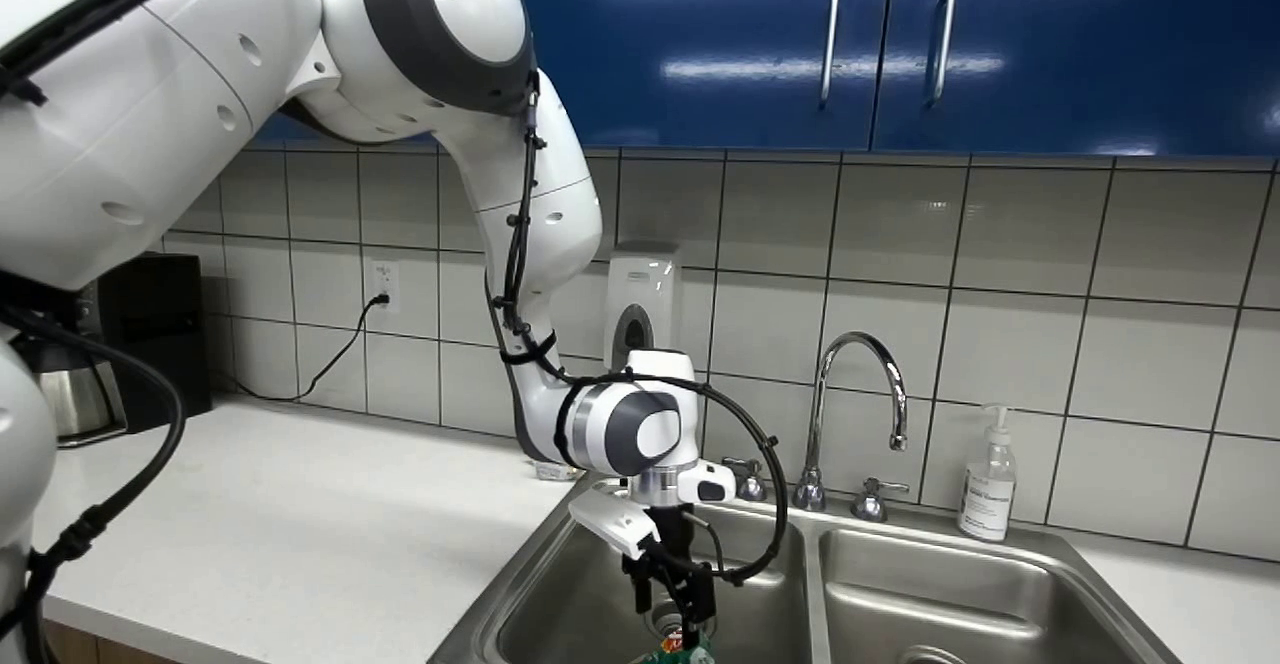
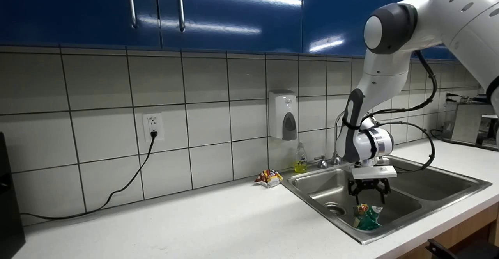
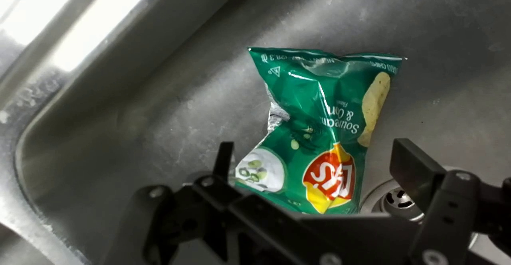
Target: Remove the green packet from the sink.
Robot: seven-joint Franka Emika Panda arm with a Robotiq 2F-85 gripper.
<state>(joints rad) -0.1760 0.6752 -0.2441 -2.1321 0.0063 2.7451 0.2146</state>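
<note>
Fingers (image 3: 416,173) of the black jointed tool (image 3: 313,141) are spread apart, presumably so that the glossy green foil packet (image 3: 315,131), lying in the grey steel sink (image 3: 451,89) near the wrist frame's centre, can be straddled and pinched from both sides.

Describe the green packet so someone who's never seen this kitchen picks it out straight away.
Below the blue cupboards is a steel double sink. In the basin under the gripper, near the drain, lies the green packet. Its mostly green colour sets it apart from the crumpled red, yellow and silver packet on the counter.
</note>
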